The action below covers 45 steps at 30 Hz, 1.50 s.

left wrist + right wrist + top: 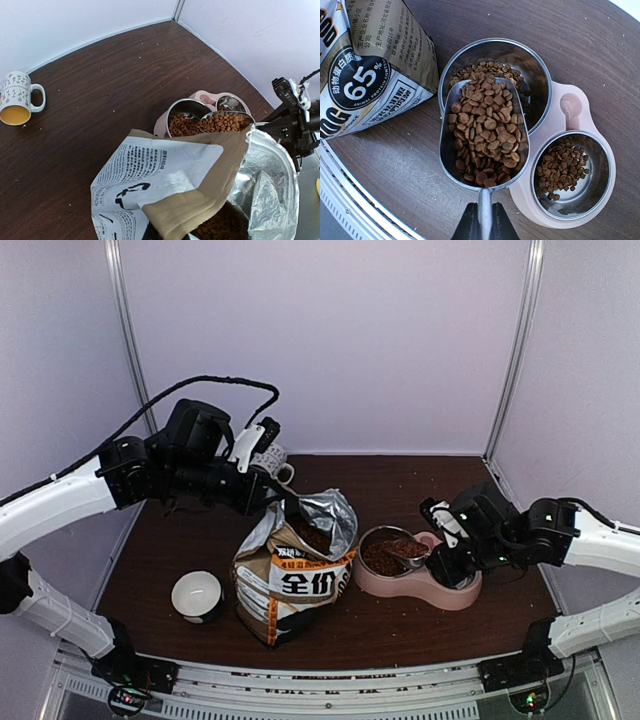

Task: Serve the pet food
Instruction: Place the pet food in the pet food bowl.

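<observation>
While left jaws pinch the bag (290, 585), right jaws clamp a scoop (483, 202) heaped with pet food (487, 130).

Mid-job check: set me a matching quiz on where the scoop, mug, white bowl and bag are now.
1 scoop
2 mug
3 white bowl
4 bag

A back left by the wall
B in the right gripper, loaded with pet food, over the larger steel cup
C mid-table, top open
D near edge, left of the bag

Pairs: 1-B, 2-A, 3-D, 4-C
</observation>
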Available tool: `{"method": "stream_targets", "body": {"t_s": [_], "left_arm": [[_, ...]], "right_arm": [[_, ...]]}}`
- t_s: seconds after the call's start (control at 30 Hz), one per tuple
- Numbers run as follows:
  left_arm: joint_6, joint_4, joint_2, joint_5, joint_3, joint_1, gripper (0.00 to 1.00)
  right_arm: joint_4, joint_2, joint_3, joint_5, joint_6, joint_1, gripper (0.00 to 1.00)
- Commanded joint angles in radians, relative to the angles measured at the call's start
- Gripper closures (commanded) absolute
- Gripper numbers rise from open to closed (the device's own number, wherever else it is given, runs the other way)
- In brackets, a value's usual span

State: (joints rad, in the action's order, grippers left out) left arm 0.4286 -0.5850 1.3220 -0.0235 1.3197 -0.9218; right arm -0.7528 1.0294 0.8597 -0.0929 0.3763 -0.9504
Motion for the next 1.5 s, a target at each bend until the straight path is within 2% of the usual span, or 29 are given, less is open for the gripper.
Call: {"method": "stream_targets", "body": {"t_s": [0.0, 1.03, 1.47], "left_arm": [[-0.015, 0.240, -0.060, 0.013, 0.031, 0.019, 1.00], [-0.044, 0.233, -0.075, 0.005, 0.030, 0.026, 1.00], [-0.063, 0.228, -0.075, 0.002, 0.039, 0.030, 1.00]], "right_arm": [[-0.069, 0.024, 0.064, 0.018, -0.034, 0.020, 1.00], [-0.374, 0.205, 0.310, 0.072, -0.199, 0.085, 1.00], [-0.546, 0.309, 0.475, 0.009, -0.297, 0.085, 1.00]]}}
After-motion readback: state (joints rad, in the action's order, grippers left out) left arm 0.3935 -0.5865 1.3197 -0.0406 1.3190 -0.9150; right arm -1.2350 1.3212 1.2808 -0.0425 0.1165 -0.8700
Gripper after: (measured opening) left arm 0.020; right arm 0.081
